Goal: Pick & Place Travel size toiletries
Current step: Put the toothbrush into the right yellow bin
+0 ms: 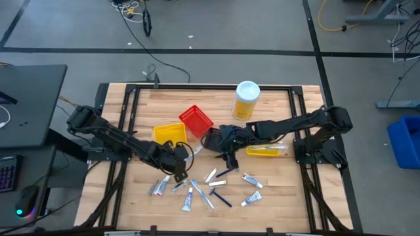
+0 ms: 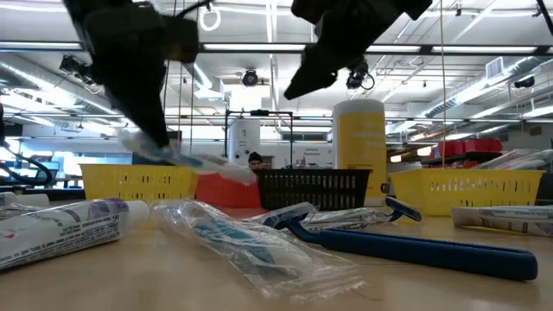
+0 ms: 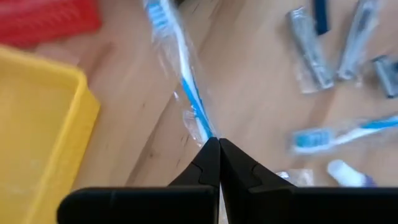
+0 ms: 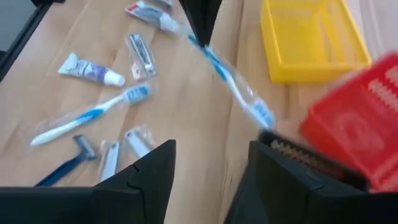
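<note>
My left gripper [image 3: 219,146] [image 1: 178,169] is shut on a blue-and-white toothbrush in a clear wrapper [image 3: 186,87] [image 4: 233,84], held above the wood between the yellow bin and the loose items. My right gripper [image 4: 211,155] [image 1: 228,156] hangs open just right of it, over the table's middle, touching nothing. Several more toiletries lie flat on the near part of the table: small tubes [image 1: 251,178], a blue razor [image 1: 220,196], another wrapped toothbrush [image 4: 87,118] and silver packets [image 1: 157,188]. My left gripper pinches the wrapped toothbrush by its handle end [image 3: 204,129] between the two fingertips. The brush runs straight on from the fingers, its bristle head [image 4: 261,115] farthest from them. In the low view the toothbrush [image 2: 186,160] hangs clear of the table, nearly level.
A yellow bin [image 1: 169,133], a red bin [image 1: 195,120] and a dark mesh bin [image 2: 313,188] stand just beyond the grippers. A second yellow bin [image 1: 266,150] sits to the right, and a big yellow bottle [image 1: 246,99] near the far edge. A black frame [image 1: 125,118] borders the table.
</note>
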Motion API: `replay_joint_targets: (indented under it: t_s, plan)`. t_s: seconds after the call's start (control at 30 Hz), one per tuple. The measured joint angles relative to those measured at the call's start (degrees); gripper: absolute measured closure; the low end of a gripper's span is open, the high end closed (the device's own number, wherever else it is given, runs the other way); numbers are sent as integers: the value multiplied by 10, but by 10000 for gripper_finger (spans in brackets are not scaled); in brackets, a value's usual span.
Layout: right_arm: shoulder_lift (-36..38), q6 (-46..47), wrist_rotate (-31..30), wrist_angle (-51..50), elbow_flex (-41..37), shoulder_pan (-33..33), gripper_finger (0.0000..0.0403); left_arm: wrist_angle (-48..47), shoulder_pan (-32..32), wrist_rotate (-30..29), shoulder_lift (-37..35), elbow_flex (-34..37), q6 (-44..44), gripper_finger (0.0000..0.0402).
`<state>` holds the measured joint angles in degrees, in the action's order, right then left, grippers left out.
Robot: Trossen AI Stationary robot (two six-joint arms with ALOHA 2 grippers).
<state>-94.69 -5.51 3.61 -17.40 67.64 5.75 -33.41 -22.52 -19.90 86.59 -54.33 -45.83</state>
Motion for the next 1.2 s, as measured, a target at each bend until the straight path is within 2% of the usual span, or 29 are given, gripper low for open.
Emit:
replay_joint_targets:
  t_s: [0.27, 0.5, 0.67, 1.2]
  plan:
    - [-53, -145, -19, 153, 0, 19, 171, -32, 4, -4, 0, -57, -5, 401]
    - [-120, -144, -23, 251, 0, 22, 150, -31, 14, -10, 0, -72, -7, 401]
    - [-160, -165, -55, 318, 0, 22, 147, -32, 20, -5, 0, -72, -23, 401]
    - [-201, -164, -55, 345, 0, 14, 201, -2, 25, 9, 0, -72, -47, 401]
